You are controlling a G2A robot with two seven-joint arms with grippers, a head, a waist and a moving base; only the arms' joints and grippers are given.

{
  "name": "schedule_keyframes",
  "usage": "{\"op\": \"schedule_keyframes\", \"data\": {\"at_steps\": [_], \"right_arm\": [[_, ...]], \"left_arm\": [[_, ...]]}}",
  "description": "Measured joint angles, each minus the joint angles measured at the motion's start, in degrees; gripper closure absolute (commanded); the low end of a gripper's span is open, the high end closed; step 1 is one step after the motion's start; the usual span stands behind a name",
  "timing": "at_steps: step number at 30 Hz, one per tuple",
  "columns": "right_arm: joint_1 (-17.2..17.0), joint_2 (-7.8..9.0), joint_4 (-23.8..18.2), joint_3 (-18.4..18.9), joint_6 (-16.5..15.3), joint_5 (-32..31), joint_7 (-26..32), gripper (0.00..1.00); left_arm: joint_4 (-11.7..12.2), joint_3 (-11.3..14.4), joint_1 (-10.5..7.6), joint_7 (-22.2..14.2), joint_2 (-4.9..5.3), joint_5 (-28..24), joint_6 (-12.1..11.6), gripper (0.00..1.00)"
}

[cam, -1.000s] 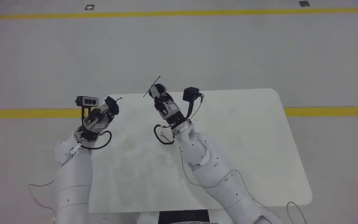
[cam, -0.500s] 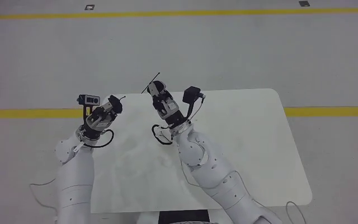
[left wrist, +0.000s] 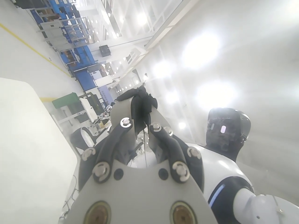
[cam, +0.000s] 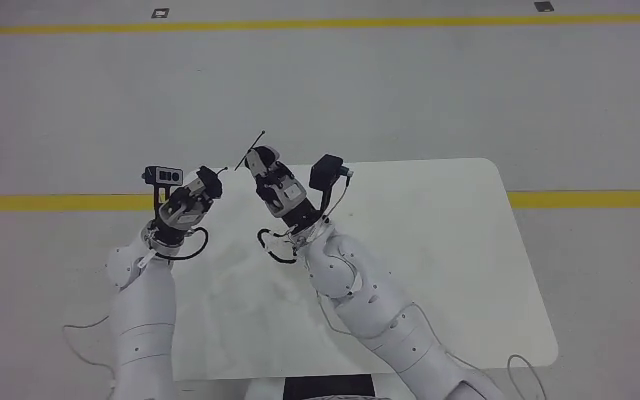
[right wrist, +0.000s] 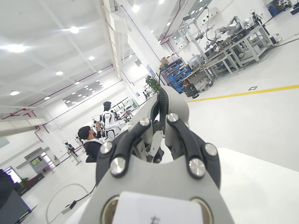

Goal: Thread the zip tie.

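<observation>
A thin black zip tie (cam: 250,150) sticks out up and to the left from my right gripper (cam: 258,160), which is shut on it above the table's far left corner. In the right wrist view its strand (right wrist: 159,81) rises from my closed right gripper (right wrist: 161,92). My left gripper (cam: 212,180) is a short way to the left, held over the table's left edge and shut on a thin black piece. In the left wrist view that strand (left wrist: 145,82) pokes past my closed left gripper (left wrist: 140,96). I cannot tell whether both hold one tie.
The white table (cam: 430,250) stretches to the right and toward the front with nothing on it. A black cable loop (cam: 268,245) hangs at the right wrist. A yellow line (cam: 60,202) runs along the floor beside the table.
My right gripper has moved left with the zip tie toward my left gripper. The left gripper has shifted slightly right, so the gap between them is smaller.
</observation>
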Motion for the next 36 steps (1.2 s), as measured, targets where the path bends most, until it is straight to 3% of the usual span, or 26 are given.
{"op": "schedule_keyframes", "data": {"at_steps": [12,29,36], "right_arm": [[-0.3,0.09,-1.7,-0.3,0.7,-2.2,0.1,1.0],[1.2,-0.79,-0.4,-3.5,7.9,-11.9,-3.8,1.0],[1.4,-0.87,-0.2,-3.6,8.2,-12.6,-4.3,1.0]], "left_arm": [[0.0,0.0,0.01,0.0,0.01,0.0,0.0,1.0],[0.0,0.0,0.01,0.0,0.01,0.0,0.0,1.0],[0.0,0.0,0.01,0.0,0.01,0.0,0.0,1.0]]}}
